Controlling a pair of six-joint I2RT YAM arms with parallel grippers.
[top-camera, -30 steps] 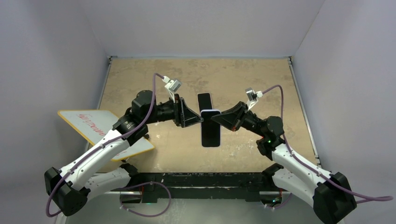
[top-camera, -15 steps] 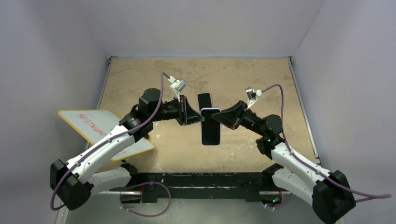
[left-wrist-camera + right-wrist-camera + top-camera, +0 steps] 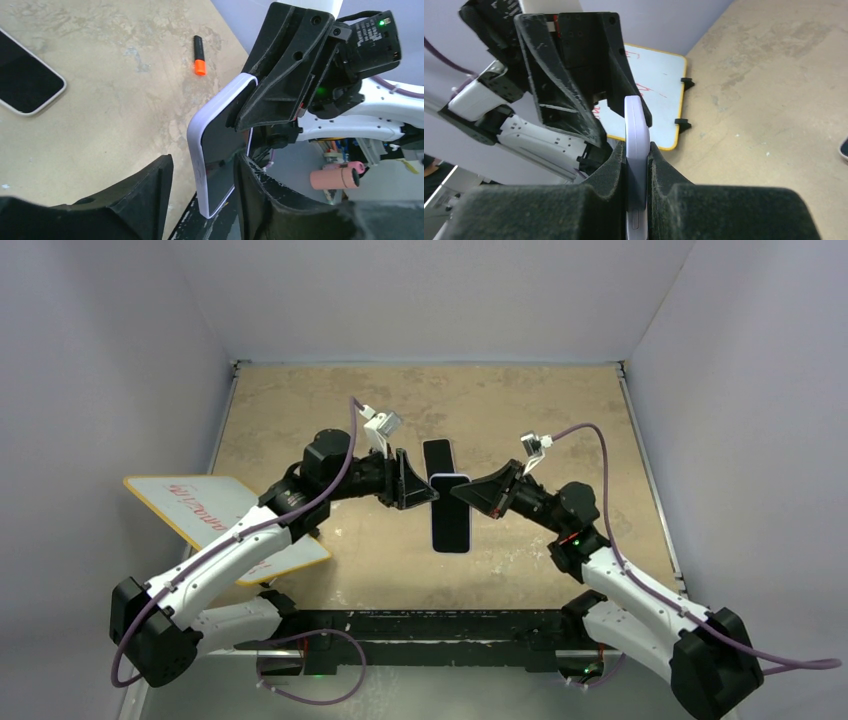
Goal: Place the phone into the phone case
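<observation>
- Left arm (image 3: pixel 225 562): white links, elbow bent, forearm reaching in from the left of the phone case (image 3: pixel 451 522).
- Left end effector (image 3: pixel 428 490): jaws apart, one finger on each side of the case's edge; a gap shows beside one finger (image 3: pixel 150 197).
- Right arm (image 3: pixel 632 592): bent likewise, reaching in from the right of the case.
- Right end effector (image 3: pixel 458 490): closed, fingers pressed against both faces of the case, holding it.

A lilac-edged, dark-faced phone case (image 3: pixel 218 145) hangs tilted above the tan table (image 3: pixel 115 115), its upper part pinched by the black right claw (image 3: pixel 248 114). The left claw (image 3: pixel 202 167) has its fingers (image 3: pixel 142 192) spread either side of the case's lower end. Far left of the case lies a pale-rimmed dark phone (image 3: pixel 25 80); beyond the case lies an orange-and-black marker (image 3: pixel 198 56).
</observation>
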